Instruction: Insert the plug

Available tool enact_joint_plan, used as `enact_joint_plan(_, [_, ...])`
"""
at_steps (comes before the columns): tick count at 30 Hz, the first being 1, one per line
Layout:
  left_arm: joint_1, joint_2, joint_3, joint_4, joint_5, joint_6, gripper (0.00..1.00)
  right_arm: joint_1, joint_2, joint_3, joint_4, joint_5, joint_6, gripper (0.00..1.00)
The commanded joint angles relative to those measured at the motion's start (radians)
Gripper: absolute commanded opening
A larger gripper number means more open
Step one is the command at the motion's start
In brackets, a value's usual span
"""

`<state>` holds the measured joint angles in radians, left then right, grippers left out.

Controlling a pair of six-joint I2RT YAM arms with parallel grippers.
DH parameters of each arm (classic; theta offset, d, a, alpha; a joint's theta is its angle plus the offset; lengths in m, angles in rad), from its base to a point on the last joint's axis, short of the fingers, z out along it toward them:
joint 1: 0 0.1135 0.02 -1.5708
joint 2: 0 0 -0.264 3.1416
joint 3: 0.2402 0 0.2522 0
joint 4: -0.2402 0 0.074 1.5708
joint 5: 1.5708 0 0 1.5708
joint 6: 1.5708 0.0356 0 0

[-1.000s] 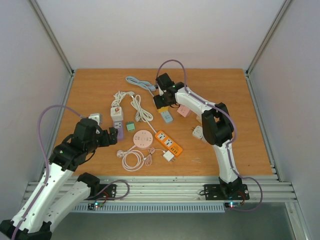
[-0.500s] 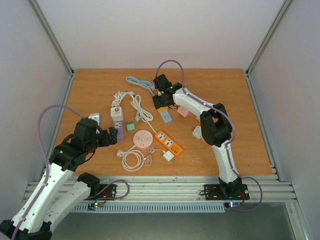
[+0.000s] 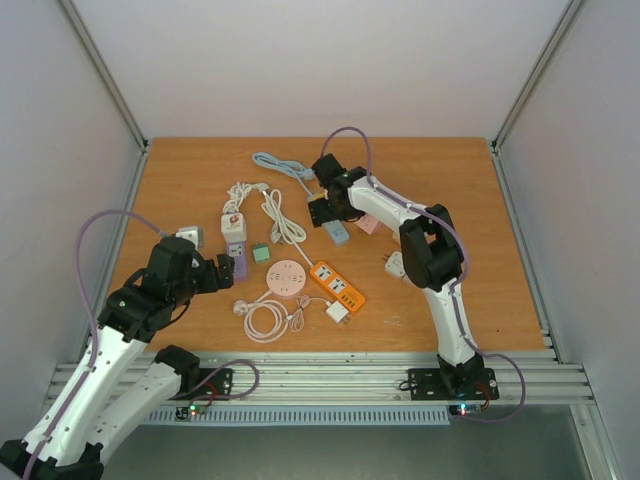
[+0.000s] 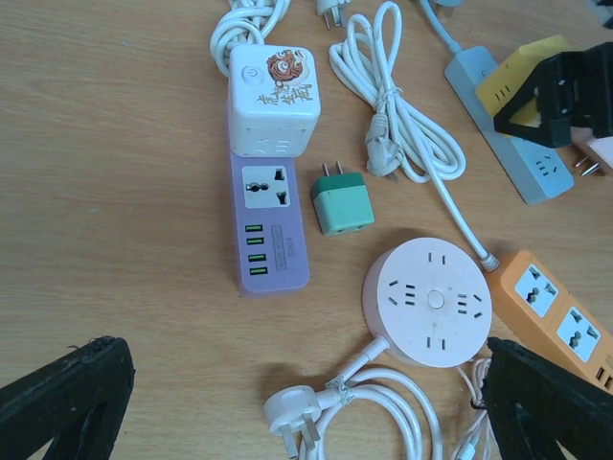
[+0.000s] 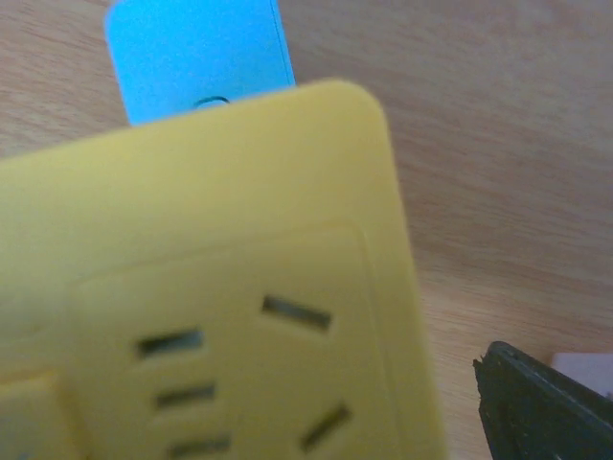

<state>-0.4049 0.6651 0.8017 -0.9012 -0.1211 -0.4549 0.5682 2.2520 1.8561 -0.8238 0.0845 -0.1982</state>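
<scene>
A yellow plug adapter fills the right wrist view, socket face up. It stands on the far end of the light-blue power strip, whose blue end shows beyond it. My right gripper straddles the adapter with its jaws open. A strip of bare table separates the adapter's edge from the one finger in view; the other finger is hidden behind the adapter. In the left wrist view the yellow adapter shows between those black fingers. My left gripper hovers open and empty over the table's left side.
Under the left gripper lie a white cube socket, a purple strip, a green adapter, a round pink socket with its white plug, an orange strip and a coiled white cable. A pink adapter sits right of the blue strip.
My right gripper's jaws have opened off the yellow adapter, which stays on the blue strip. The left arm has not moved.
</scene>
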Motion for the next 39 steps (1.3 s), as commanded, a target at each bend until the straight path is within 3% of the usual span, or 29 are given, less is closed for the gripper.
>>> enact_joint_plan(1, [0.004,-0.024,-0.008,0.019,-0.025,0.010,0.99,-0.002,-0.129,-0.018,0.013,0.002,0.001,0.98])
enact_joint_plan(7, [0.004,-0.026,-0.007,0.021,-0.022,0.012,0.99,-0.005,-0.303,-0.166,0.122,0.148,0.059,0.99])
enact_joint_plan(12, [0.004,-0.032,-0.008,0.024,-0.020,0.010,0.99,-0.039,-0.361,-0.195,0.057,0.349,0.260,0.92])
enact_joint_plan(17, [0.003,-0.036,-0.007,0.024,-0.018,0.010,0.99,-0.077,-0.331,-0.148,-0.055,0.335,0.389,0.90])
enact_joint_plan(21, [0.004,-0.039,-0.009,0.024,-0.017,0.009,0.99,-0.105,-0.305,-0.143,-0.052,0.289,0.434,0.95])
enact_joint_plan(30, [0.004,-0.041,-0.011,0.025,-0.012,0.008,0.99,-0.132,-0.188,-0.053,-0.163,0.224,0.527,0.95])
enact_joint_plan(39, [0.005,-0.036,-0.011,0.027,-0.008,0.009,0.99,-0.155,-0.122,-0.055,-0.191,0.163,0.586,0.88])
